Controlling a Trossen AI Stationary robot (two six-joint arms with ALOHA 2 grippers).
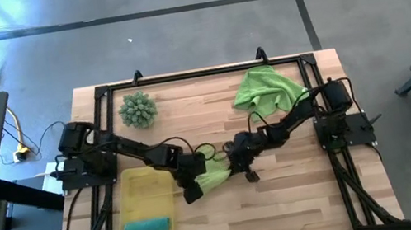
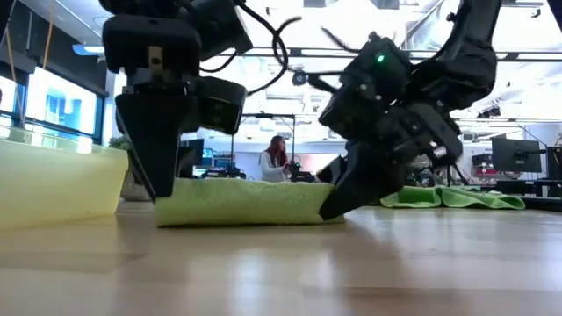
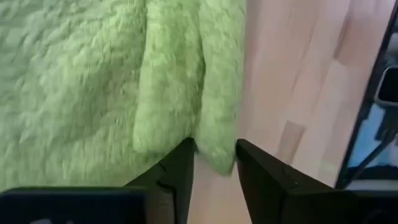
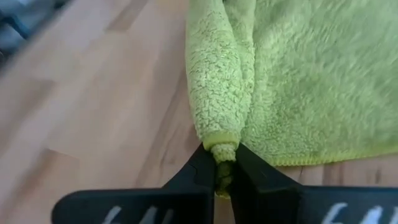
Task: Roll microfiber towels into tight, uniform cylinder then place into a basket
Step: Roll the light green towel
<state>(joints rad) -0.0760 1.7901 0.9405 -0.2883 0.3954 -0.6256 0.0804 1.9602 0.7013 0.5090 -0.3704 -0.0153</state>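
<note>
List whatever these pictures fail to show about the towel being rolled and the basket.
- High view: most of the lime towel is covered by the left pincer and right pincer.
- Low view: the basket is cut off by the picture's edge, and its contents sit behind its wall.
- Left wrist view: the towel's extent runs out of frame.

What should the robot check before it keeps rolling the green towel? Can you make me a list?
1. Right gripper pinching the lime towel's rolled edge: ok, shut on it.
2. Left gripper holding the other end: not ok, jaws open with the edge only between them.
3. Roll even along its length: cannot tell.
4. Basket has room: ok, only the teal towel is at one end.
5. Second lime towel clear of the arms: ok, it lies apart.
</note>
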